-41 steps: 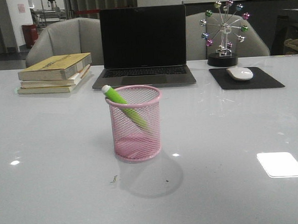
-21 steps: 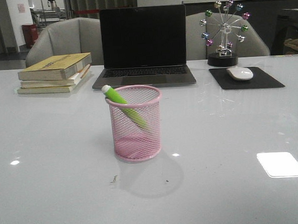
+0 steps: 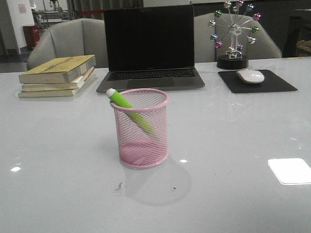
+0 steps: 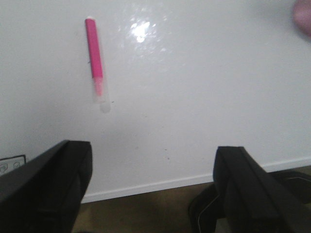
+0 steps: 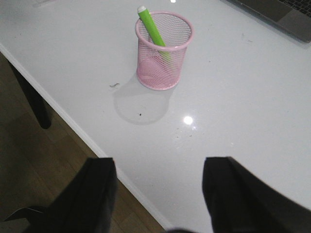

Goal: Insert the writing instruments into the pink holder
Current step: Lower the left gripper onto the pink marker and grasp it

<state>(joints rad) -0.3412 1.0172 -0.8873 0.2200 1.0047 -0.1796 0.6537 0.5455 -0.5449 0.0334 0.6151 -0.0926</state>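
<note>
Comparing with a second ago, nothing has shifted: the lime green marker (image 3: 130, 110) leans in the pink holder (image 3: 142, 128) mid-surface, so half the task stands done. The smooth magenta marker (image 4: 95, 59) lies flat on the glossy white surface (image 4: 204, 97) beyond the left end effector (image 4: 150, 189). Both it and the right end effector (image 5: 160, 194) gape wide, empty; the holder is fine wire mesh, rolled-rimmed.

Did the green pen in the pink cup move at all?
No. The green pen leans on the pink cup's left rim as before, same spot below the laptop.
</note>
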